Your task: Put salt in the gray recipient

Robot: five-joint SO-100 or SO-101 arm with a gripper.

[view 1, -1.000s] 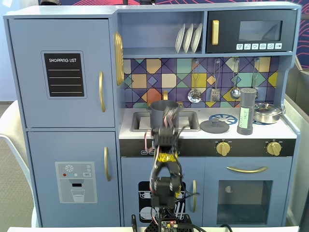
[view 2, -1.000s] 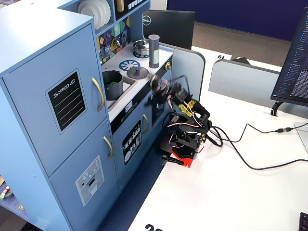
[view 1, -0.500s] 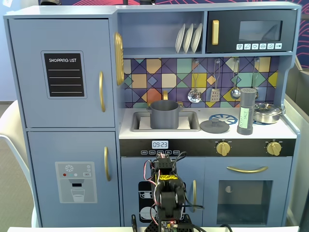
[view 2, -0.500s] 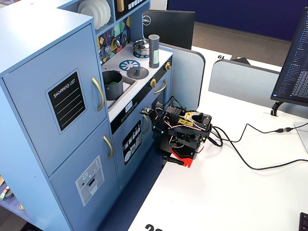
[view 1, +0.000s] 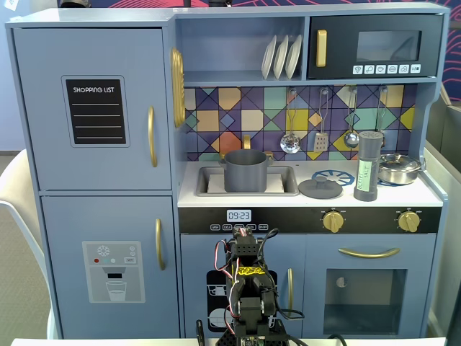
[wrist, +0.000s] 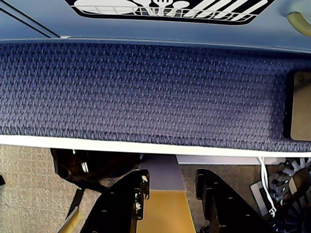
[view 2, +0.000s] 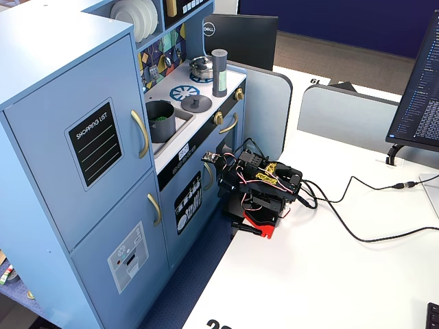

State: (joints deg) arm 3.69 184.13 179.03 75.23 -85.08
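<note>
Here the salt (view 1: 368,166) stands upright, cap up, right of the gray recipient (view 1: 245,171).

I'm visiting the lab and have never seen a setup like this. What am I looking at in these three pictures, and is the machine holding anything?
It is a small robot arm folded up on a white desk in front of a toy kitchen. One fixed view faces the kitchen head-on, another looks from the side, and the wrist view rides on the arm, looking down at blue carpet. The gripper is open and holds nothing. On the counter stand the tall salt shaker, a flat gray lid and a shiny steel pot. The gray pot sits in the sink.
</note>
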